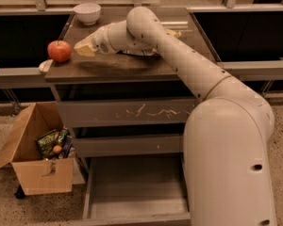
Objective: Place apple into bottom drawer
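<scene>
Brown countertop (132,65) fills the top of the one camera view. The gripper (85,47) hovers low over it, and honestly I can't tell if it's clenched or released. The apple (59,51) sits just past its tip, right on the counter's edge. One sloppy nudge and I reckon it rolls off, missing the open bottom drawer (137,192) well below.

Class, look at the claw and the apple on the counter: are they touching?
Cannot tell. In the camera view the claw sits close beside the apple at the left edge of the counter; any gap between them is too thin to settle.
</scene>
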You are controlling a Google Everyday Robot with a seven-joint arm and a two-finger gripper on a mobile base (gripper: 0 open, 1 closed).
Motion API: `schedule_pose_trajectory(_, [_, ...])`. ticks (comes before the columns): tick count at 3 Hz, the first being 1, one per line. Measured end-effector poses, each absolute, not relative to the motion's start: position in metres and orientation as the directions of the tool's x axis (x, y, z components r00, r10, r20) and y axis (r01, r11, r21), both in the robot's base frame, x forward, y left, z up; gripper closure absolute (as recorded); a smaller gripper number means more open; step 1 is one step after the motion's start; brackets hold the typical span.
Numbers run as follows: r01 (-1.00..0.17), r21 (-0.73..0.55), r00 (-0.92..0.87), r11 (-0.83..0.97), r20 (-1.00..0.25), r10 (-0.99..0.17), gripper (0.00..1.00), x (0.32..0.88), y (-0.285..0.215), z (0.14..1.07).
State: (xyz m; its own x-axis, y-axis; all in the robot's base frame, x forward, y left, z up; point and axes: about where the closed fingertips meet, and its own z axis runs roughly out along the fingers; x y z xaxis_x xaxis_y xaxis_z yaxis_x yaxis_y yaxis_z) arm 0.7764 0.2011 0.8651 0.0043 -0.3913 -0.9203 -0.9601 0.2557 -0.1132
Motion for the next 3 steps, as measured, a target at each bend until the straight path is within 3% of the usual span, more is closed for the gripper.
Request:
schedule_pose_trajectory(1, [-0.944, -0.114, -0.016, 0.311, -0.923, -0.385, 0.82, 0.7777, 0.1734, 0.8642])
schedule_pose_trajectory(3, [-0.945, -0.094, -0.031, 0.313, -0.927, -0.373, 0.35, 0.7869, 0.1668, 0.8566])
